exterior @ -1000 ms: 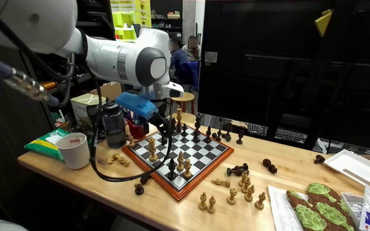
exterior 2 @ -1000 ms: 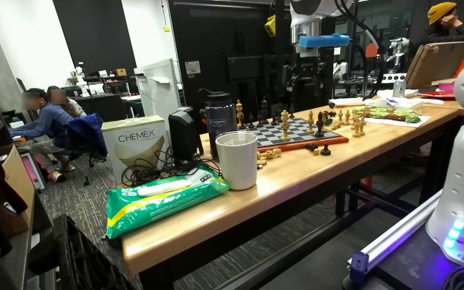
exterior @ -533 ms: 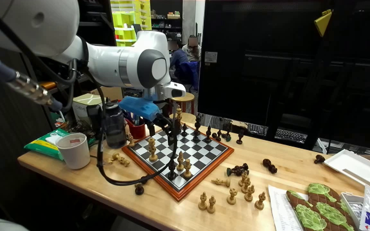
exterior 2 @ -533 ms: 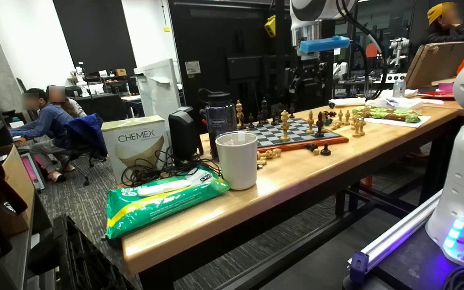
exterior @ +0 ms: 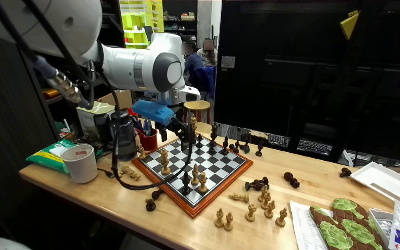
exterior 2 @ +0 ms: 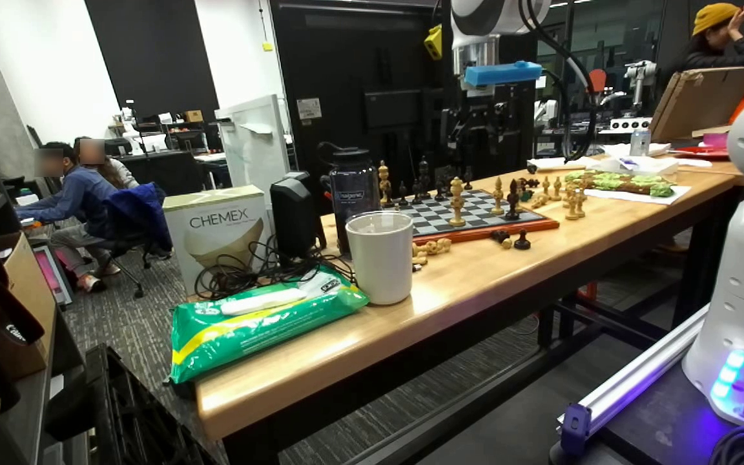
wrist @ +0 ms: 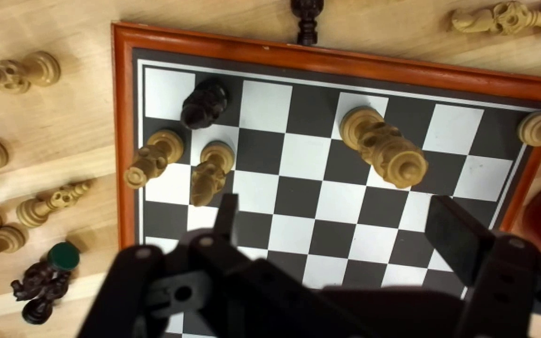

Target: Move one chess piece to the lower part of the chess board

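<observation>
While the wooden table (exterior: 314, 173) carried the whole layout, my white arm (exterior: 120, 67) reached in over it from beyond one long edge. Between the table's two long edges lay the chess board (exterior: 217, 168), black and white checks inside a reddish-brown frame. Toward one short end of the table I had a CHEMEX box (exterior 2: 217, 236) behind a green packet (exterior 2: 275, 332), which lay close to the corner. A dark bottle (exterior 2: 354, 184) stood upright between that end and the board. Over the board hung my gripper (wrist: 335, 206), its jaws spread wide and empty, with checks showing between the fingers (wrist: 458, 238). Just beside the packet, near the same long edge, stood a white cup (exterior 2: 380, 261). On the board, a tall light piece (wrist: 383, 146) stood upright, lower than the fingers and apart from them. Near one corner of the board, a dark piece (wrist: 204, 104), a pointed light piece (wrist: 212, 174) and a flat-topped light piece (wrist: 152, 160) stood close together. Off the board, more light pieces (exterior: 250, 214), standing and lying, shared the table with another dark piece (exterior: 292, 180) on its side.
</observation>
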You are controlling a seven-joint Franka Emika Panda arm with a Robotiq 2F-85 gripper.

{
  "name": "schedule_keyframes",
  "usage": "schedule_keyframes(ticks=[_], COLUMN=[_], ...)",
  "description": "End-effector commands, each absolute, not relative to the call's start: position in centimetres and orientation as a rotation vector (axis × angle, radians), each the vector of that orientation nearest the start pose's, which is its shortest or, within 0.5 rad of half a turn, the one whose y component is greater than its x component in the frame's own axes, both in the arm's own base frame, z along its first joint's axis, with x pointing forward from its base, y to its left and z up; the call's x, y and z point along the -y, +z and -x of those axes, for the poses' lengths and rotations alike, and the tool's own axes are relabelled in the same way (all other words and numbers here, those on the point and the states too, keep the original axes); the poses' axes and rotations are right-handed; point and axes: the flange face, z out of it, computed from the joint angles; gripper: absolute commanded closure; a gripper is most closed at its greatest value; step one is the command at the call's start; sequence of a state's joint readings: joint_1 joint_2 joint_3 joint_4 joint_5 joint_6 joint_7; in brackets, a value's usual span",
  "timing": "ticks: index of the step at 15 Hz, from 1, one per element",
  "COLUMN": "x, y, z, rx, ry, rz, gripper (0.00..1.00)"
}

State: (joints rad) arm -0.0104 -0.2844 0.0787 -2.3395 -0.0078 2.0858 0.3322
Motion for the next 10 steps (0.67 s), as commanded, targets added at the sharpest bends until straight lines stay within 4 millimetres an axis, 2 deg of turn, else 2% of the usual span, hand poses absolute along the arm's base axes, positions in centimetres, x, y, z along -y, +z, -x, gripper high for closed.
schedule_keyframes(ticks=[1,6,10], x=[-3.2,-3.2,-4.0], y=[44.9,44.9,44.8], z=[-46.0,-46.0,-49.9], rx=[-0.414,-0.413,-0.322], ry=[-0.053,-0.052,-0.037], rz=[3.136,3.136,3.193], gripper=[0.0,0.0,0.0])
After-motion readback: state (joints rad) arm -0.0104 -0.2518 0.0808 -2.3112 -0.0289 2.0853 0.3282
